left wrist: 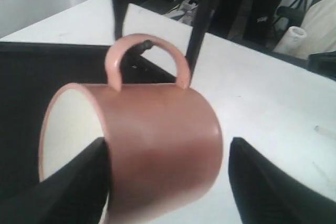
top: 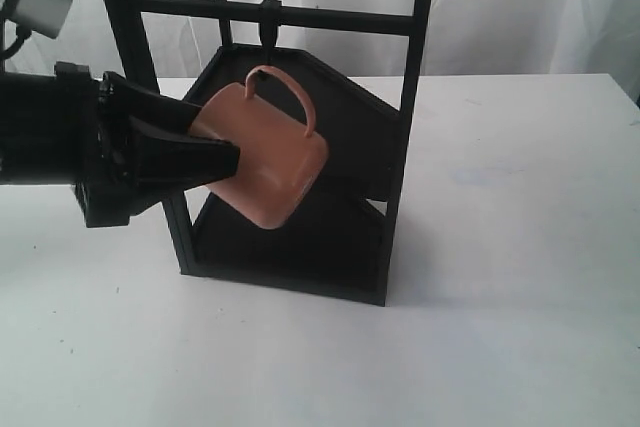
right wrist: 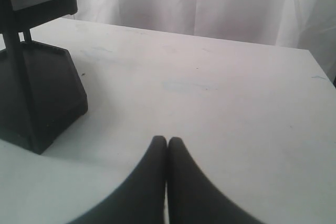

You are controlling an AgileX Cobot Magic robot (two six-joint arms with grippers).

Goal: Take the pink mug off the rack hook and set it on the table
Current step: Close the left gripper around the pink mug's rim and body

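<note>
Left gripper [top: 220, 132] was spread open and reached in from 9 o'clock in the exterior view, with the pink mug [top: 275, 162] between its jaws. One finger [left wrist: 73, 182] lay at the mug's cream mouth, and I could not tell whether it touched the rim. The other finger [left wrist: 262, 182] stood beyond the base with a strip of white showing between, so I had no grip yet.

The mug hung tilted, its long axis running from the mouth at 10 o'clock, toward my wrist, down to the base at 4 o'clock. Its handle [top: 290, 92] stood up at 12 o'clock, looped on the rack hook [top: 268, 39] under the crossbar [top: 330, 17]. I judged that the coming move turned on this: close first, then bring the loop clear of the peg before any pull.

Room was tight. A black shelf [top: 350, 117] sat close behind and beneath the mug, and the tall post [top: 410, 97] rose at 3 o'clock of it. The table [top: 500, 297] lay bare from 3 round to 6 o'clock of the rack, which seemed the easiest ground for setting down.

My right gripper [right wrist: 167, 142] was pinched tight on nothing, over bare table beside the rack, plainly the farther hand.
</note>
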